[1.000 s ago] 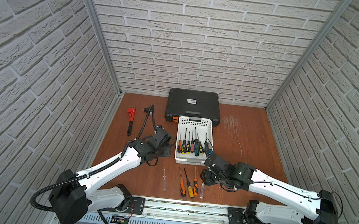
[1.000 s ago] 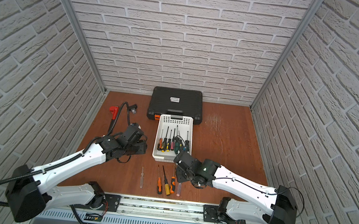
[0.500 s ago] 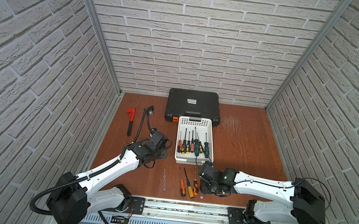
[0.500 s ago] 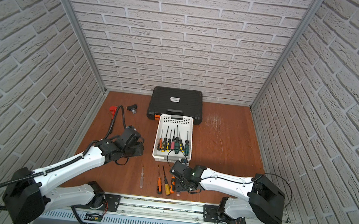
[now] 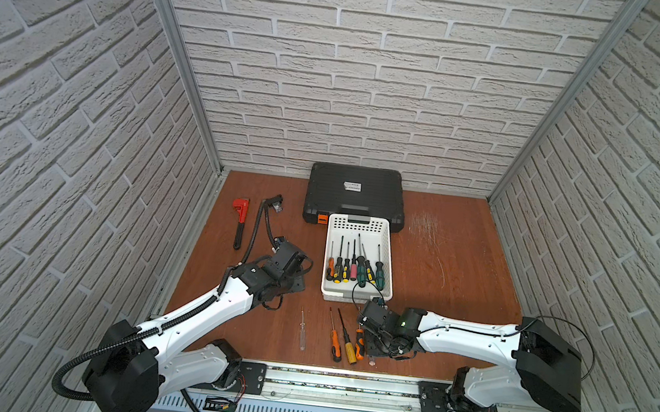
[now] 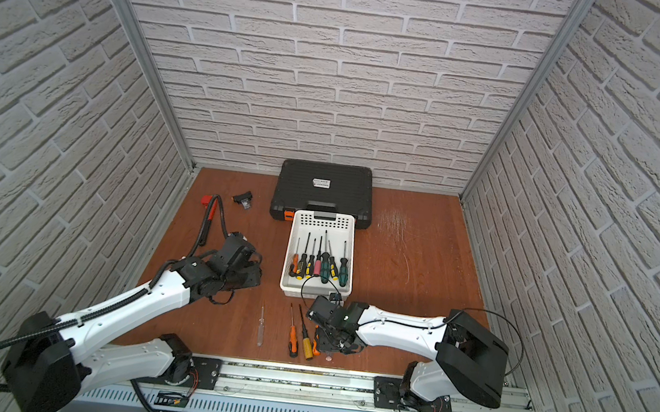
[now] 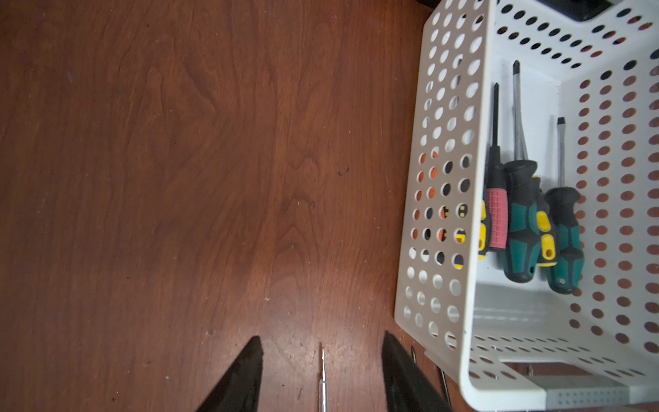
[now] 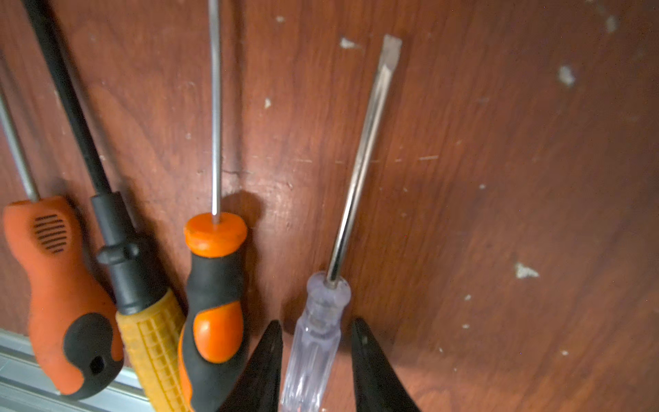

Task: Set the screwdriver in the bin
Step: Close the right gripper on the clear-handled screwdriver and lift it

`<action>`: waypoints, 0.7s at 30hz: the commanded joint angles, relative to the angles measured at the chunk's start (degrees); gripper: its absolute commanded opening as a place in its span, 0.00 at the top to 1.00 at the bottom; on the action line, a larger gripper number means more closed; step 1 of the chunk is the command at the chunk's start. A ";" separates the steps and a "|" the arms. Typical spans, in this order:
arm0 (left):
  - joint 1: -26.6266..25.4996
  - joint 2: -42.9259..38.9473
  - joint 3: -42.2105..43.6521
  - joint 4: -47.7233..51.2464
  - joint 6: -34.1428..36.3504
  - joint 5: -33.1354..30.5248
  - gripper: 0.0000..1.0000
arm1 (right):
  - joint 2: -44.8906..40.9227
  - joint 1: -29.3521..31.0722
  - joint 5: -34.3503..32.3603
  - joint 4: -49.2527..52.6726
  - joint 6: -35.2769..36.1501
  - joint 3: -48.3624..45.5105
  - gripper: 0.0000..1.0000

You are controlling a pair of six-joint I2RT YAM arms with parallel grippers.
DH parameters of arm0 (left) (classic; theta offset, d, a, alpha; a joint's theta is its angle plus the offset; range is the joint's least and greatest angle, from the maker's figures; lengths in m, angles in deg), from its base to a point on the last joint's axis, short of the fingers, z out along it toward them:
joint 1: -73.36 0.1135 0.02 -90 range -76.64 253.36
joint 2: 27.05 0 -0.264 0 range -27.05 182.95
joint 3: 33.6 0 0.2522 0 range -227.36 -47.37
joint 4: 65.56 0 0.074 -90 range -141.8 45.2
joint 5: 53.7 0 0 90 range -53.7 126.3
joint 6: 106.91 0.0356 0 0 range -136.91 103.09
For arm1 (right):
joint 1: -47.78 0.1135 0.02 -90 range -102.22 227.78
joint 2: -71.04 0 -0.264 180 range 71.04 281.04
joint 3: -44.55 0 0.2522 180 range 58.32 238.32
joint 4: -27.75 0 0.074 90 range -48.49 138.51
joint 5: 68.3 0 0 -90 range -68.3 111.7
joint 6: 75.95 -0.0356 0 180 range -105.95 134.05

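Note:
A screwdriver with a clear handle and a flat steel blade lies on the brown table near its front edge; its handle end shows in a top view. My right gripper is low over it and open, one finger on each side of the handle. One finger touches the handle and a narrow gap remains at the other. The white perforated bin stands at mid-table with several screwdrivers inside. My left gripper is open beside the bin's wall, holding nothing, above a thin screwdriver tip on the table.
Left of my right gripper lie an orange-black screwdriver, a yellow-handled one and an orange one. A thin clear one lies further left. A black tool case is behind the bin, a red wrench at back left.
My right gripper has dropped toward the table's front edge and its jaws have narrowed round the clear handle. The left arm has barely moved.

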 commanded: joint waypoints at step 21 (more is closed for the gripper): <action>3.77 -0.70 -3.84 0.70 2.84 -1.54 0.45 | -14.38 -6.70 -2.39 6.29 -2.29 -8.15 0.95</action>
